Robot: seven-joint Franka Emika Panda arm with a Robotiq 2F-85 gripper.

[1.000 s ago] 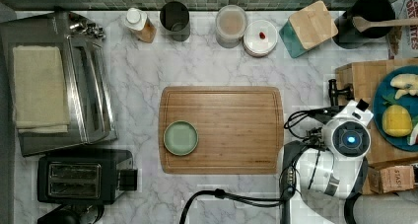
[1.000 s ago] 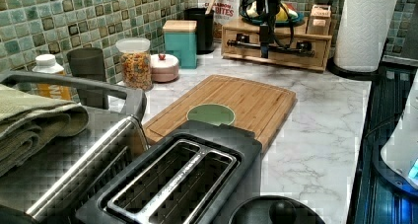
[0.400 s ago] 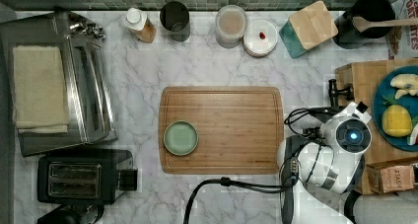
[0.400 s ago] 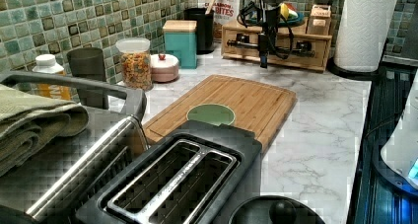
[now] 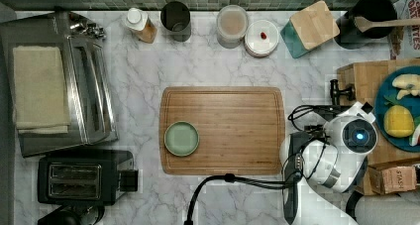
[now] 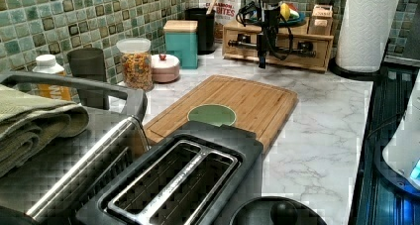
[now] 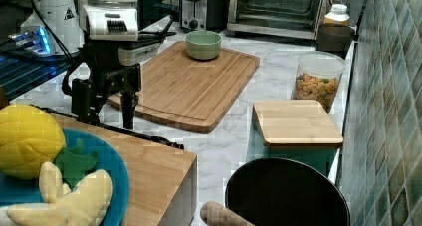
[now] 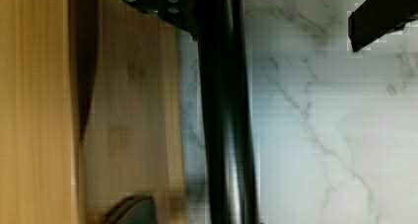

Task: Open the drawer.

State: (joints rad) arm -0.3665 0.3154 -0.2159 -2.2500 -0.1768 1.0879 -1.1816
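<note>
The claw (image 7: 107, 104) straddles the handle (image 8: 224, 110), fingers apart; closing off-centre, it may slip off the drawer (image 6: 277, 54).

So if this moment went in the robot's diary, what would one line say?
stage: reaching for handle | gripper: jaws open, straddling the bar, not closed | drawer: looks shut | cutting board: green bowl on it

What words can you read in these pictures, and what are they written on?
"BITES" on the box by the tiled wall in the left view; the smaller word above it is too blurred to read.
"STASH" on the small carton beside the drawer unit in the top view.
A triangular warning sign, with no words, on the arm's white base in the right view.
The label on the bottle is too blurred to read.
</note>
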